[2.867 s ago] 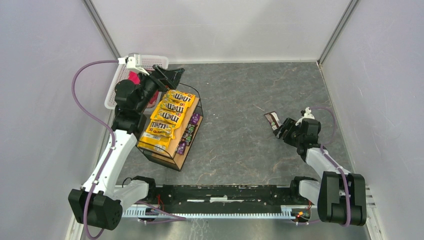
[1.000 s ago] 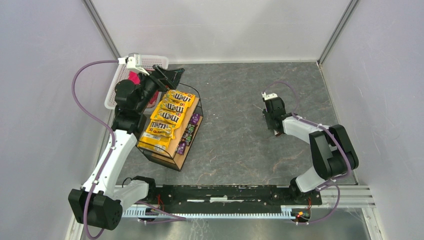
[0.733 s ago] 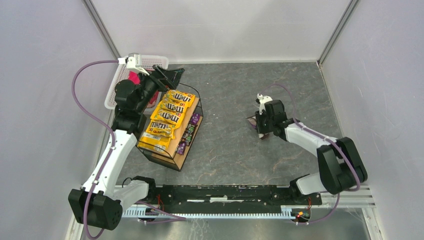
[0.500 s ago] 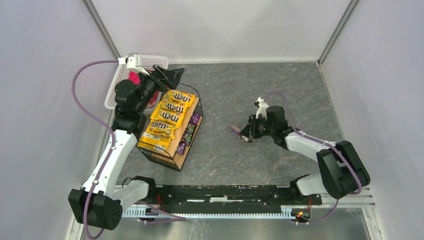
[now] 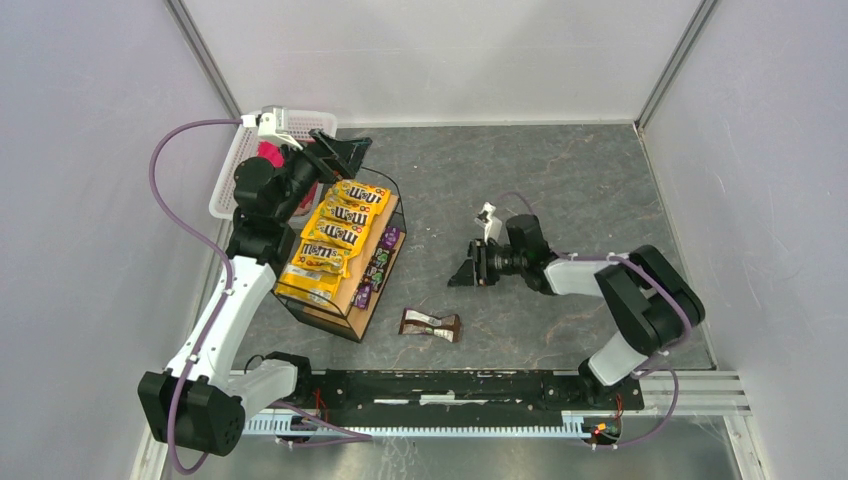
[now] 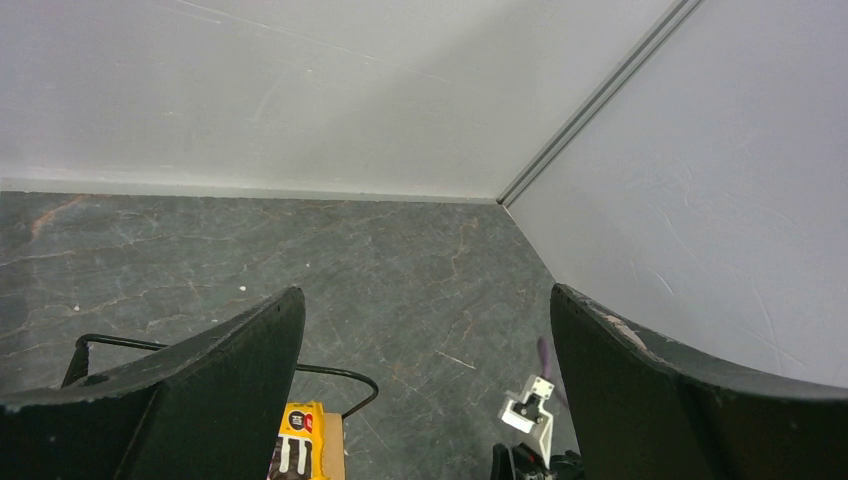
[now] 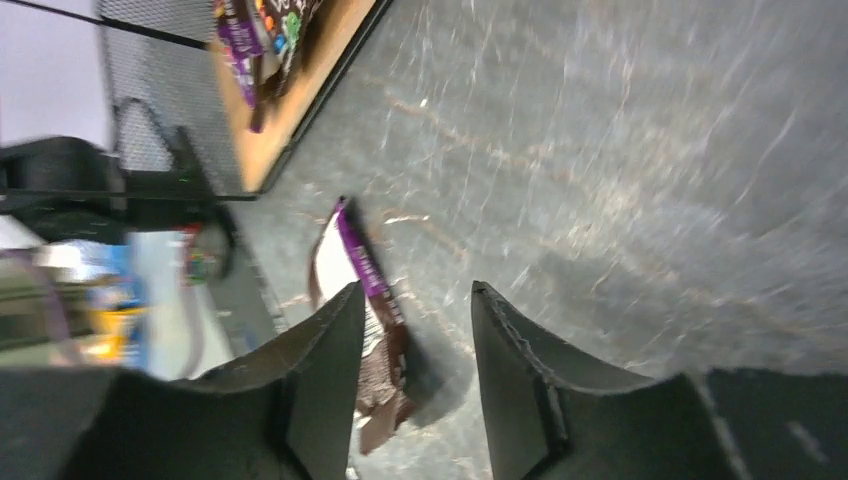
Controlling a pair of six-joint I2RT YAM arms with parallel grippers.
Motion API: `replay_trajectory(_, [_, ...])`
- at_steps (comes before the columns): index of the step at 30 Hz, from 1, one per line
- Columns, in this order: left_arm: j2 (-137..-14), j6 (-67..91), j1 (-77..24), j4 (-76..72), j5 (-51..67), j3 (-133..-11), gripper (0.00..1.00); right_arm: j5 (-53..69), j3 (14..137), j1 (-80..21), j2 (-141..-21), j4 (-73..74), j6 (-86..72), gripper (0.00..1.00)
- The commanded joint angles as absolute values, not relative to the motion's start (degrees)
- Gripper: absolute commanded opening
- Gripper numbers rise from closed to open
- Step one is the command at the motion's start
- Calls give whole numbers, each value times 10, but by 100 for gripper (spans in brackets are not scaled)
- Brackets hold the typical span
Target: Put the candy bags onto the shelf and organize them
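Observation:
The black wire shelf point(image 5: 372, 300) stands at the left, with several yellow candy bags point(image 5: 335, 232) on its upper plank and small purple bags point(image 5: 380, 262) on the lower one. My left gripper point(image 5: 338, 155) hangs open and empty above the shelf's far end; the left wrist view point(image 6: 427, 295) shows the wire rim point(image 6: 335, 372) and a yellow bag point(image 6: 298, 455) below. My right gripper point(image 5: 465, 272) is open and empty, pointing left. A dark brown and purple candy bag point(image 5: 430, 323) lies flat on the table in front of it. It also shows in the right wrist view point(image 7: 362, 300), past the gripper point(image 7: 415, 295).
A white perforated basket point(image 5: 228, 180) holding a pink cloth point(image 5: 268, 155) sits behind the shelf at the far left. Grey walls enclose the table on three sides. The rail with the arm bases point(image 5: 450, 385) runs along the near edge. The shelf's corner point(image 7: 290, 110) shows in the right wrist view.
My right arm swung left across the table with the dark bag and let it go. The bag now lies near the shelf's front right. My left arm barely moved.

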State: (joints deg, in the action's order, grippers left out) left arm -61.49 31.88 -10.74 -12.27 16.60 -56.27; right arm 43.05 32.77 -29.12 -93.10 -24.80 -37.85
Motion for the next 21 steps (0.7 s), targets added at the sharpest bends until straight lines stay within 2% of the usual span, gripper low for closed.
replay_trajectory(1, [-614,314,-110,-128,168,-582,98,206,442,-366,-833,54,-48,55])
replay_trajectory(3, [-612,317,-110,-129,173,-583,98,128,455,-413,-810,110,16,60])
replay_trajectory(11, [-607,325,-110,-134,177,-580,98,-139,468,-636,-775,161,141,62])
replay_trajectory(15, [-605,325,-110,-134,177,-581,98,-153,462,-692,-753,145,197,64])
replay_trajectory(21, [-580,310,-111,-131,163,-580,98,-52,371,-709,-649,132,365,70])
